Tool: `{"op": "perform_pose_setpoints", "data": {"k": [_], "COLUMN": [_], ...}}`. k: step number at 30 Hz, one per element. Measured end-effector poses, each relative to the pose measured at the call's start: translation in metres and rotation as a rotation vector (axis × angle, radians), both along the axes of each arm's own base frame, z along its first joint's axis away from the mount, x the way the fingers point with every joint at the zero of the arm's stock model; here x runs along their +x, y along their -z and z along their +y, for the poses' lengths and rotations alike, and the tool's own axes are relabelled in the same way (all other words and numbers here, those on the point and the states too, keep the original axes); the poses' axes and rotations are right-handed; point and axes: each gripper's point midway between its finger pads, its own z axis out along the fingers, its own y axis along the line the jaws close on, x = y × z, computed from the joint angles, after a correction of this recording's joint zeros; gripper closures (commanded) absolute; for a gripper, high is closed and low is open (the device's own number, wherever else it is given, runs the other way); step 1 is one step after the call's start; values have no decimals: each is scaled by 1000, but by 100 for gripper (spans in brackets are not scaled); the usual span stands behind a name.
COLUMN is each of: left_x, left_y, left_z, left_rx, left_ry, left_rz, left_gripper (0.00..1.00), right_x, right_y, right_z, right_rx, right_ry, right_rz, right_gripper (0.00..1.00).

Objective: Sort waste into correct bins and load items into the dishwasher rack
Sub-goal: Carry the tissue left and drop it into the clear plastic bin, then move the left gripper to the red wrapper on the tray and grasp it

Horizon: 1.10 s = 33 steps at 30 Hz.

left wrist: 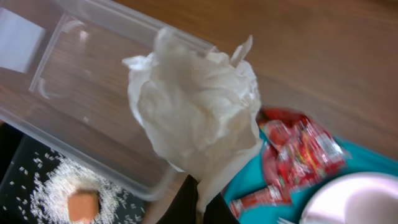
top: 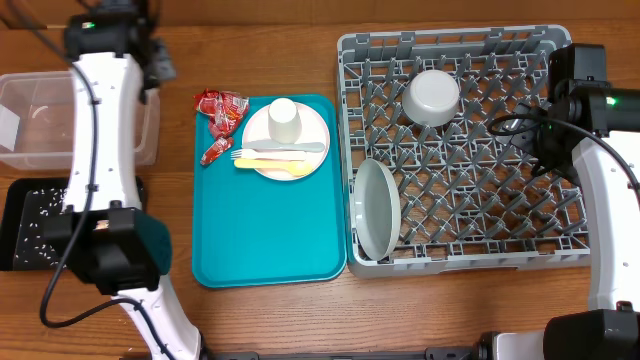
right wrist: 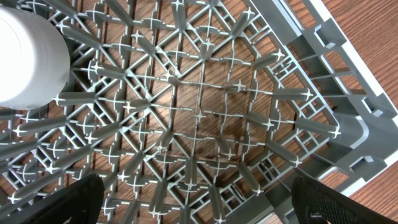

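Rack (top: 452, 41): biggest thing, on the table (top: 260, 320) and taking up its right part in the overhead view. All places below are given from the rack.

Right gripper (right wrist: 202, 208): over the rack's peg floor, near the middle of its right side. Fingers (right wrist: 68, 199) spread wide and released, nothing between them.

Teal tray (top: 270, 230): just beside the rack's left wall.

Clear tub (top: 40, 125): well left of the rack, past the teal tray, at the back.

Black tray (top: 12, 245): well left of the rack, in front of the clear tub.

Grey plate (top: 377, 208): inside the rack, standing on edge along the left wall, front-left corner.

Pale plate (top: 260, 128): left of the rack, flat on the back part of the teal tray.

Grey bowl (top: 432, 97): inside the rack, back row, left of middle.

Napkin (left wrist: 193, 106): crumpled, off the table and hanging over the clear tub's near wall, far left of the rack. Left gripper (left wrist: 191, 200) is clenched on it. Only dark finger bases show under the paper.

Cup (top: 284, 120): on the pale plate.

Red wrappers (top: 222, 110): at the teal tray's back-left corner, on the pale plate's far side from the rack.

Cutlery (top: 272, 162): a white piece and a yellow piece lying across the pale plate, in front of the cup.

Rice (left wrist: 50, 186): scattered in the black tray.

Orange cube (left wrist: 82, 205): on the rice.
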Motion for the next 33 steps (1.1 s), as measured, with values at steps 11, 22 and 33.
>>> {"op": "perform_pose_setpoints", "data": {"k": [11, 22, 33], "left_x": [-18, -52, -17], "left_y": [-13, 14, -26], "left_z": [109, 174, 117], "left_rx": [94, 41, -197], "left_ry": [-242, -391, -212], "left_rz": [-60, 5, -147], "left_gripper": [68, 0, 5], "right_x": [0, 0, 0], "right_y": [0, 0, 0], "right_z": [0, 0, 0], "right_rx": [0, 0, 0], "right_ry": [0, 0, 0], "right_rz": [0, 0, 0], "right_gripper": [0, 0, 0]}}
